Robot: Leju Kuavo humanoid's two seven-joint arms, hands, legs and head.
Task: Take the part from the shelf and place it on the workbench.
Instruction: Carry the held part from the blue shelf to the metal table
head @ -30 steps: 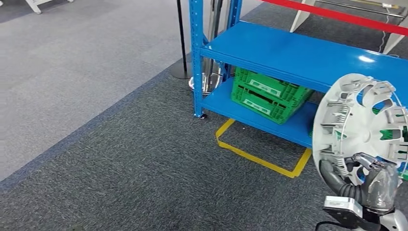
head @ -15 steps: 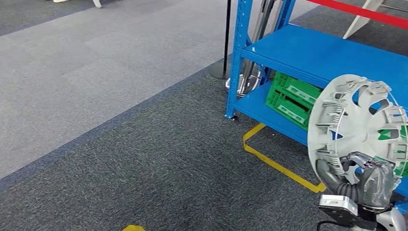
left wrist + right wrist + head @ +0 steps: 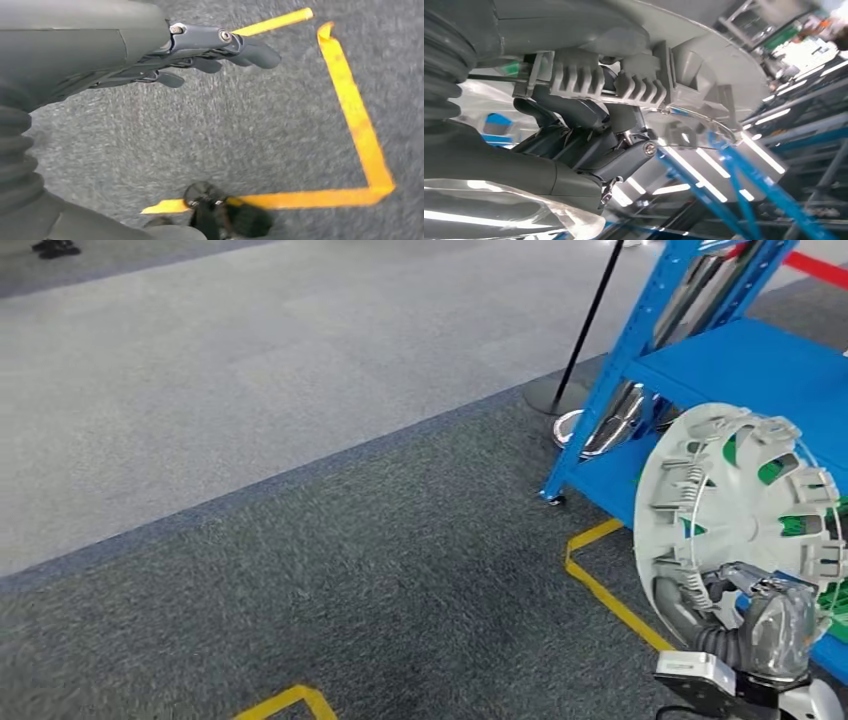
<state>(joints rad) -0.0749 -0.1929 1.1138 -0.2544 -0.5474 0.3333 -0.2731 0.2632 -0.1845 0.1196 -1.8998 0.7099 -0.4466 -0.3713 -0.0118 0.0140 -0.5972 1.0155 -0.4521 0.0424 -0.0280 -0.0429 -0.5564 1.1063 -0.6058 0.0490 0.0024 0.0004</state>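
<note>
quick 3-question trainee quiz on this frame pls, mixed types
1. True or false: the right hand holds the grey wheel cover.
2. The blue shelf stands on which side of the head view: A left, B right, C centre?
3. What colour is the tape on the carpet?

Key: 1 true; 2 B; 3 yellow.

The part (image 3: pixel 735 502) is seen as matt grey moulded plastic, ribbed along its rim. The shelf (image 3: pixel 740 365) is glossy blue painted metal. The floor (image 3: pixel 330 540) is covered in rough carpet, marked with smooth yellow tape (image 3: pixel 610 595).
</note>
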